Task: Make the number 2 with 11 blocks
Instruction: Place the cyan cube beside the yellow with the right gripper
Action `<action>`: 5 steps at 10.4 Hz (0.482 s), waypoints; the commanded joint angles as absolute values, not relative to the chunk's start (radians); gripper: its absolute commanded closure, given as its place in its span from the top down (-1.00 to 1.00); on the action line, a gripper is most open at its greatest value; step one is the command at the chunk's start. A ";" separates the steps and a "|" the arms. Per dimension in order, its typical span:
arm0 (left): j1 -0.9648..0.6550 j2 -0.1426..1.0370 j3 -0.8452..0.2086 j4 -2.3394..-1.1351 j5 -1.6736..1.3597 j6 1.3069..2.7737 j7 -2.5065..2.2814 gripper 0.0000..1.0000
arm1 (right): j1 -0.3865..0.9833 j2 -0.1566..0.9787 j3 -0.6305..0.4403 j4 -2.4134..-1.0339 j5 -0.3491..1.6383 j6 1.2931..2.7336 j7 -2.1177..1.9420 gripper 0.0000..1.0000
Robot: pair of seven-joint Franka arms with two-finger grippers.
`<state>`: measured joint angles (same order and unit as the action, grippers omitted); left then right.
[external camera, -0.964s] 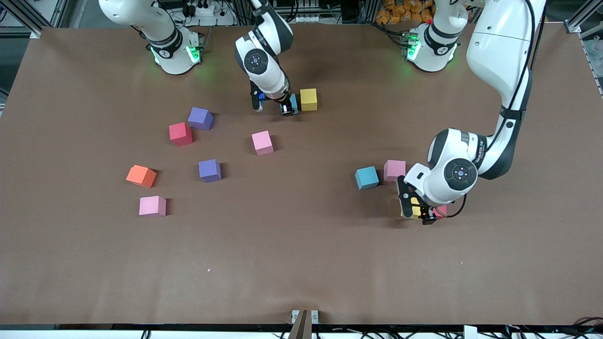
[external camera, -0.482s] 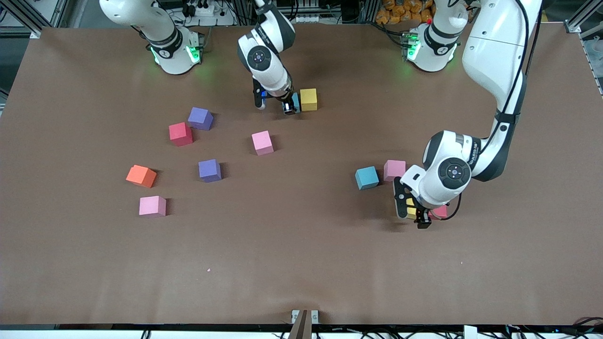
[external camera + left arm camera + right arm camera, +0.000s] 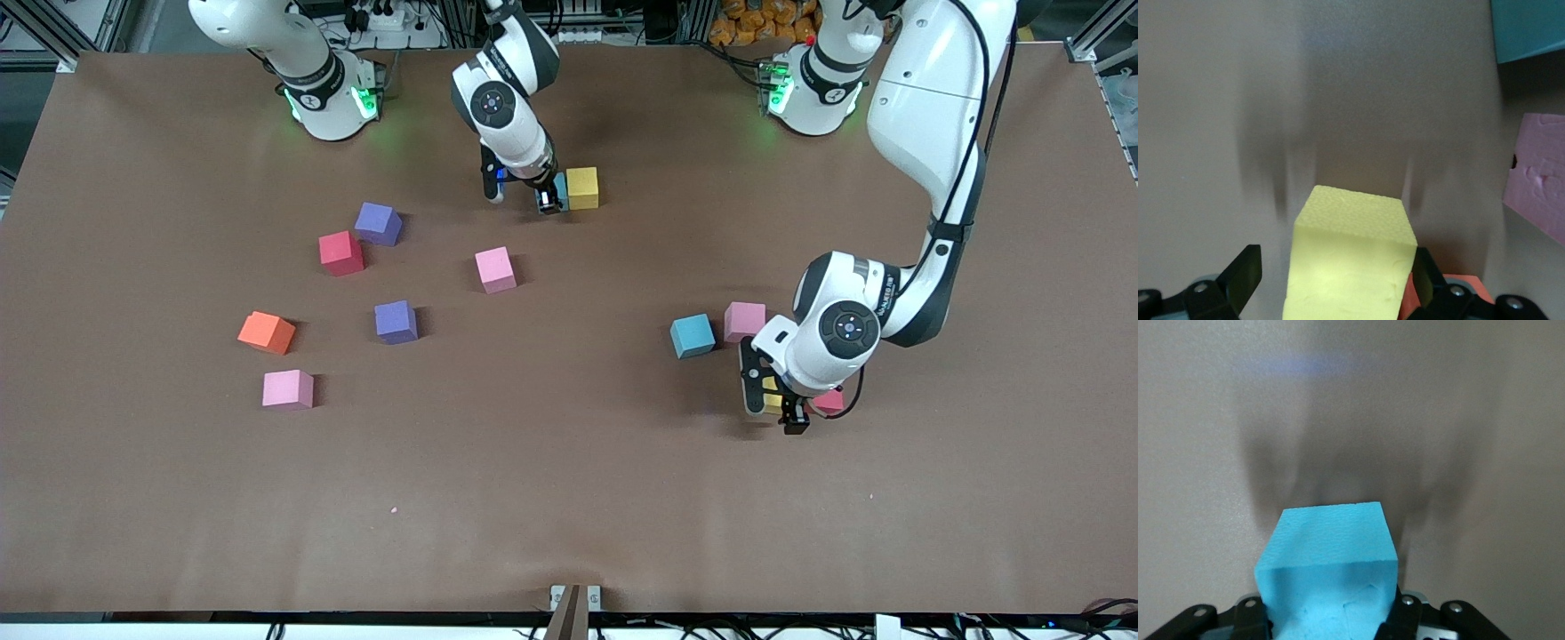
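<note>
a light blue block (image 3: 1328, 577) is held clamped in the right hand (image 3: 548, 199) just beside the yellow block (image 3: 583, 188) on the table, while another yellow block (image 3: 1350, 260) sits between the fully spread fingers of the left hand (image 3: 775, 398), ungripped.

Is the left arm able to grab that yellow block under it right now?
Probably yes: the left gripper has its jaws open on either side of the yellow block, not yet gripping it.

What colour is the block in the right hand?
Light blue block, held in the right hand; clearest in the right wrist view.
</note>
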<state>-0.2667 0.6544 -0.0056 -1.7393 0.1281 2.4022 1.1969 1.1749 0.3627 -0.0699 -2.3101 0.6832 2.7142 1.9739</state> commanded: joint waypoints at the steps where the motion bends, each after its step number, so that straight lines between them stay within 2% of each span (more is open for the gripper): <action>1: -0.270 0.663 -0.005 -1.732 0.146 2.410 1.212 1.00 | 1.204 0.385 -0.074 -2.312 0.696 2.773 2.052 -0.89; 2: -0.270 0.663 -0.003 -1.732 0.146 2.408 1.212 0.55 | 1.201 0.387 -0.074 -2.312 0.696 2.769 2.052 -0.28; 3: -0.270 0.661 -0.003 -1.732 0.146 2.407 1.212 0.06 | 1.201 0.388 -0.074 -2.312 0.696 2.769 2.052 0.81; 4: -0.270 0.661 -0.005 -1.733 0.146 2.402 1.212 -0.32 | 1.203 0.388 -0.074 -2.312 0.696 2.764 2.054 1.00; 5: -0.270 0.652 -0.005 -1.733 0.146 2.396 1.215 -0.51 | 1.203 0.381 -0.074 -2.312 0.695 2.761 2.057 1.00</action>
<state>-0.2670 0.6600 -0.0059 -1.7384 0.1281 2.4025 1.1976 1.1769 0.3722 -0.0700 -2.3102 0.6836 2.7155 1.9848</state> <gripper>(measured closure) 0.410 0.185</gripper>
